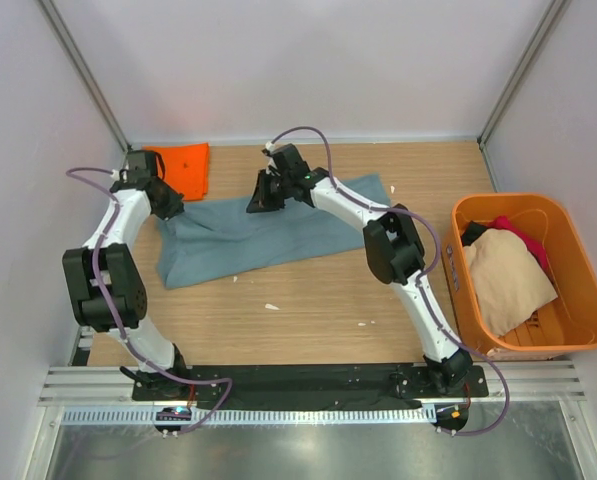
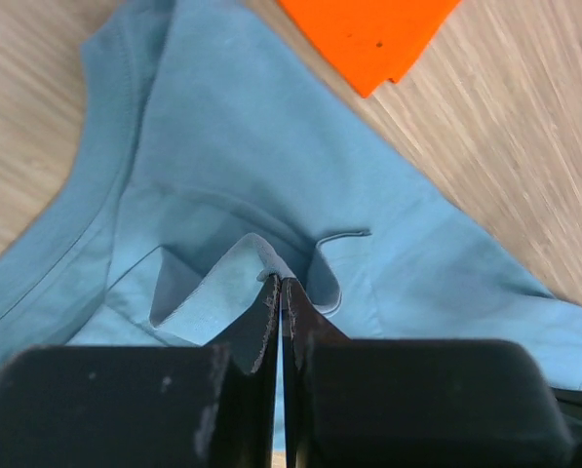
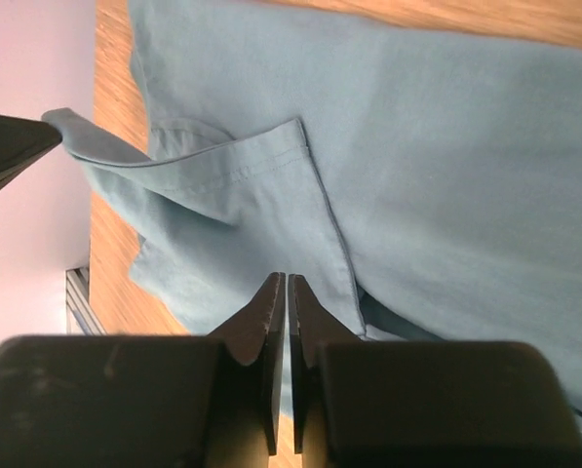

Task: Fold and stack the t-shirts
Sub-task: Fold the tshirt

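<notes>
Pinching a raised fold of the grey-blue t-shirt (image 1: 258,235) in my left gripper (image 2: 279,285), jaws clamped tight on the cloth. On my right gripper (image 3: 286,283) the jaws are pressed together over the shirt's hemmed edge; whether any cloth is caught there, cannot tell. The shirt lies rumpled across the wooden table (image 1: 308,300). A folded orange t-shirt (image 1: 186,165) sits just beside it, rear left. A beige t-shirt (image 1: 508,280) and a red t-shirt (image 1: 525,238) are in the orange tub (image 1: 506,201), right side.

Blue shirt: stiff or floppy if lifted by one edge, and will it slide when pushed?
Likely floppy: where the left claw pinches the shirt, the cloth tents up and creases rather than lifting flat. Probably light: the fabric looks thin. Pushed, it would likely bunch rather than slide whole, as it lies wrinkled on the table.
</notes>
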Available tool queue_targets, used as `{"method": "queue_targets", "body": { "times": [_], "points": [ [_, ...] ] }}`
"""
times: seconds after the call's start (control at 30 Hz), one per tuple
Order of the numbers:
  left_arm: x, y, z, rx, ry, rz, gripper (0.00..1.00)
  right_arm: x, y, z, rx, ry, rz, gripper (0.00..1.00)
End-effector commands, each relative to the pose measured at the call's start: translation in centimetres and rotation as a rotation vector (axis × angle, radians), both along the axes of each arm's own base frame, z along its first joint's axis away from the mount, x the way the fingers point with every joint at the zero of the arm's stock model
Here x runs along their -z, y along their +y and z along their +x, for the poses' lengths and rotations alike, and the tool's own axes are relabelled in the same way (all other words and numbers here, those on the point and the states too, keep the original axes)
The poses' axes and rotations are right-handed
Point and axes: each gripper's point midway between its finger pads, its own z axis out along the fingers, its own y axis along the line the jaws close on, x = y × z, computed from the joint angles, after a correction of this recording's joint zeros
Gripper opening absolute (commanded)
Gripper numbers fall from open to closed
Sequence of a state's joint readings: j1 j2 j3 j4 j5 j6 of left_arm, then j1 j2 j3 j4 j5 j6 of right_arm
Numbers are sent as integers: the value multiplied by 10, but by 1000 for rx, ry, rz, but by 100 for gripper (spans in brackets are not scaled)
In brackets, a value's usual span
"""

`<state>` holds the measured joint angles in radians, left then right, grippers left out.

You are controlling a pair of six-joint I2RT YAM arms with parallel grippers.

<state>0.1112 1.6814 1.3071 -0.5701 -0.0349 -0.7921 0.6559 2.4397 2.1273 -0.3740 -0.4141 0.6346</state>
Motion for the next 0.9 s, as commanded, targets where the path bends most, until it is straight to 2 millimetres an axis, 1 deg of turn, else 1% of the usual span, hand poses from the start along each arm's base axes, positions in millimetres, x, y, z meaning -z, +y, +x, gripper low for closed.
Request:
{"method": "queue_targets", "body": {
  "times": [0.0, 0.07, 0.1, 0.17, 0.2, 0.23, 0.27, 0.3, 0.33, 0.37, 0.4, 0.47, 0.5, 0.53, 0.57, 0.63, 0.73, 0.83, 0.87],
  "points": [
    [-19, -11, 28, 80, -93, -26, 0, -40, -6, 18, -8, -75, 77, 11],
    [-23, -13, 34, 93, -107, -32, 0, -41, -11, 21, -13, -76, 76, 18],
    [-23, -14, 35, 103, -107, -35, 0, -39, -10, 21, -27, -74, 84, 27],
    [-27, -16, 38, 118, -119, -44, 0, -45, -7, 18, -85, -76, 134, 37],
    [-29, -17, 37, 126, -123, -45, 0, -39, -6, 19, -96, -68, 141, 46],
    [-34, -17, 37, 120, -133, -43, 0, -39, -3, 19, -108, -57, 157, 48],
    [-32, -16, 30, 104, -109, -45, 0, -46, 1, 19, -129, -64, 181, 48],
    [-31, -8, 25, 63, -88, -18, 0, -37, 4, 18, -137, -47, 182, 48],
    [-30, -7, 19, 26, -65, -28, 0, -36, 7, 18, -138, -45, 184, 49],
    [-26, 1, 4, -20, -6, 4, 0, -36, 10, 18, -137, -44, 190, 48],
    [-19, 8, -7, -60, 31, 33, 0, -30, 12, 17, -137, -34, 188, 47],
    [-10, 10, -19, -89, 76, 26, 0, -26, 19, 13, -150, -36, 189, 45],
    [-2, 8, -27, -92, 107, 20, 0, -21, 23, 12, -157, -40, 187, 42],
    [4, 7, -32, -101, 129, 13, 0, -17, 25, 9, -167, -40, 182, 41],
    [10, 6, -38, -126, 154, 0, 0, -13, 32, 5, -187, -57, 183, 41],
    [22, 2, -48, -133, 195, -21, 0, -9, 39, 3, -198, -68, 188, 41],
    [31, -4, -53, -127, 214, -49, 0, 0, 50, 3, -204, -96, 196, 41],
    [32, -3, -54, -124, 212, -42, 0, 8, 56, 9, -186, -137, 178, 42],
    [33, -2, -55, -121, 216, -39, 0, 8, 57, 10, -186, -150, 174, 42]
  ]
}}
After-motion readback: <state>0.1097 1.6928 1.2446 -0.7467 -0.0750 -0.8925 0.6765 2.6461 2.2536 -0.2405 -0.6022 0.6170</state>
